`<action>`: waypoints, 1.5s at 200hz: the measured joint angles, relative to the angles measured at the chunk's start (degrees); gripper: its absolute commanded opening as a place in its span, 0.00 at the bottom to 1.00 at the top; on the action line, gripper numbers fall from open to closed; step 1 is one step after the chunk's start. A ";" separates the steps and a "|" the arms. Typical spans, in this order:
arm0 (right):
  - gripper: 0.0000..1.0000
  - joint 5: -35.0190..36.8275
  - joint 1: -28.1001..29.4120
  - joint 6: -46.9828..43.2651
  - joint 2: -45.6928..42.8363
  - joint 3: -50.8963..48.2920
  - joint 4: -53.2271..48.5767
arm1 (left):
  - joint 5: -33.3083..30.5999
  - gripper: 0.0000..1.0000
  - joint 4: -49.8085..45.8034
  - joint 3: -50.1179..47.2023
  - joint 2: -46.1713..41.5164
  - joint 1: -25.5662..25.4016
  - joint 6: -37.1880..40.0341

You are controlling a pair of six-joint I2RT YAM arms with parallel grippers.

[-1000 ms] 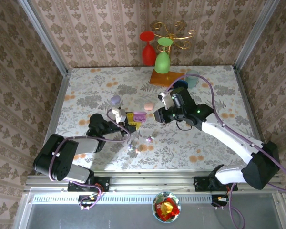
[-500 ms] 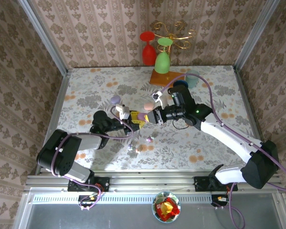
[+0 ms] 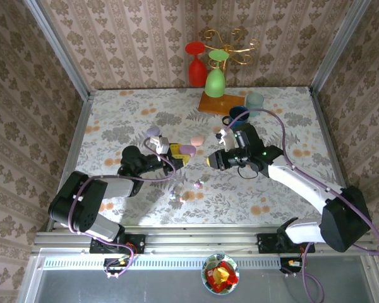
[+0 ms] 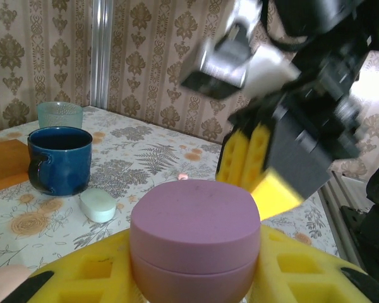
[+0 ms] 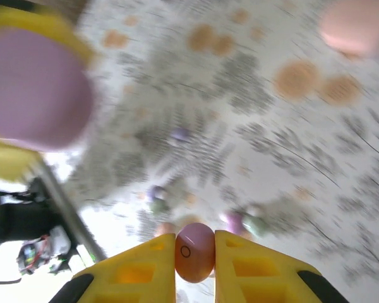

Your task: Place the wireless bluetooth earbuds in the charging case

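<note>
Across the middle of the top frame, the flowered desk (image 3: pixel 114 120) carries everything. Just left of its centre the left claw (image 3: pixel 178 154) is clamped on a purple charging case (image 4: pixel 194 246), which the left wrist view shows seated between the yellow pads (image 4: pixel 82 278) at the bottom centre of the frame. Its seam reads as shut, so in my judgement the lid must come up before anything can go in. Just right of the case, near but not touching, the right claw (image 3: pixel 213 159) is closed on one small pinkish earbud (image 5: pixel 194 252), pinched at the bottom centre of the right wrist view. Other loose earbuds (image 3: pixel 199 184) lie on the desk lower in the top frame, below both claws. To do this step well, the left claw should hold the case level and steady while the right brings the bud in slowly from above, lines it up with its socket and lets go only once it sits flush; a thin grip on a glossy bud can slip or twist, so a gentle, straight approach is safer than a quick one
</note>
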 measured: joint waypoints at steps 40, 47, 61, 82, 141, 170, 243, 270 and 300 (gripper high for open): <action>0.21 7.26 -0.55 3.45 6.78 -5.77 -1.44 | 0.02 0.08 0.00 -0.02 0.00 0.04 -0.02; 0.22 8.02 -0.55 3.89 7.72 -6.75 -1.49 | 0.02 0.07 0.00 -0.09 0.00 0.04 -0.02; 0.29 9.40 -0.52 4.70 9.22 -7.78 -1.51 | 0.04 0.08 0.00 -0.17 0.00 0.04 -0.02; 0.52 10.32 -0.48 5.16 9.27 -8.11 -0.96 | 0.13 0.08 0.00 -0.17 0.00 0.04 -0.02; 0.71 9.31 -0.42 -2.60 -5.20 -8.09 2.27 | 1.75 0.08 0.02 -0.33 -0.46 0.04 -1.16; 0.75 2.49 -0.13 -6.45 -13.00 -8.87 11.87 | 3.13 0.08 0.02 -0.35 -0.46 -0.20 -2.01; 0.79 -5.88 3.48 -12.20 -7.04 -5.01 20.22 | 3.96 0.08 0.02 -0.24 -0.44 -2.71 -3.69; 0.79 -5.95 3.82 -14.58 -4.59 -2.97 19.87 | 3.96 0.08 0.02 0.13 -0.44 -3.39 -4.09; 0.79 -5.66 3.82 -17.25 -3.56 -1.70 18.78 | 3.93 0.08 0.04 0.28 -0.44 -3.72 -4.68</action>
